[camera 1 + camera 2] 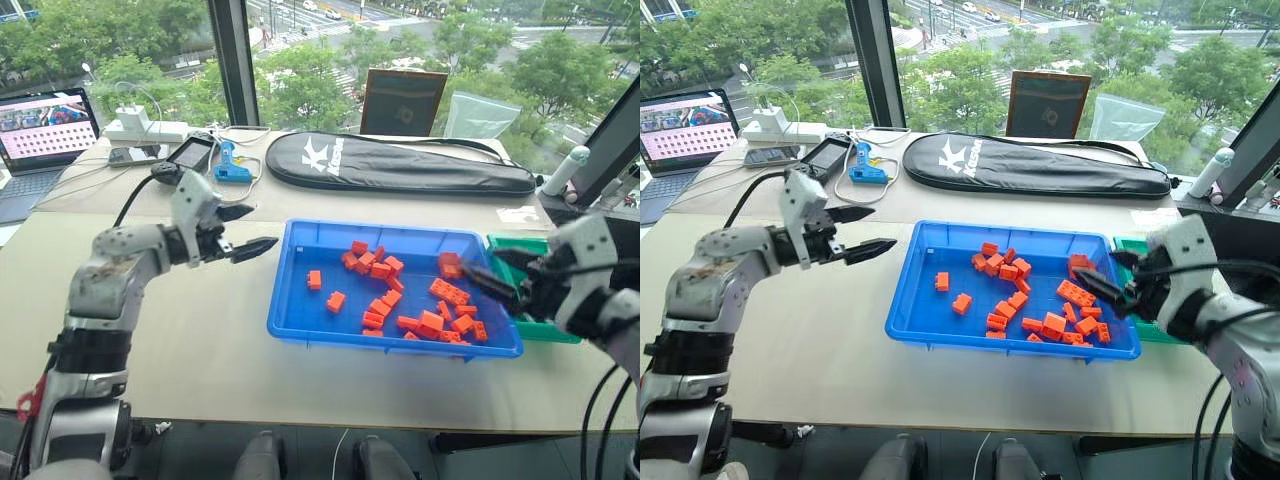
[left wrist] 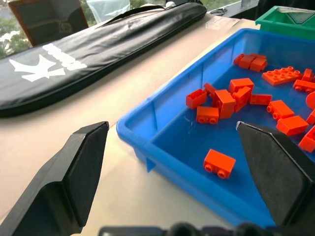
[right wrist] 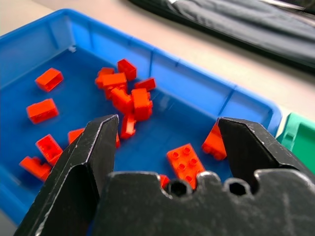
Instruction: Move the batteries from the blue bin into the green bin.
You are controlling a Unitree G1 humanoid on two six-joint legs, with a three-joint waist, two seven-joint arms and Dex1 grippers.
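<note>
The blue bin [image 1: 300, 310], a shallow glossy plastic tray with ribbed walls, runs its long axis left-right on the matte beige table [image 1: 180, 340]. It holds studded orange bricks [image 1: 432, 322]; no batteries are visible. The left gripper [image 1: 245, 232] and right gripper [image 1: 497, 270] both gape empty. The deeper green bin [image 1: 515, 243] touches the tray's right end. A black fabric case [image 1: 400, 165] lies beyond.

1. Looks like an office/lab on an upper floor: big windows [image 1: 300, 60] w/ treetops & a street below.
2. Laptop [image 1: 45, 130], power strip [image 1: 145, 128] & cables along the counter's [image 1: 200, 340] far left edge.
3. Black racket bag [image 1: 400, 165] along far edge.
</note>
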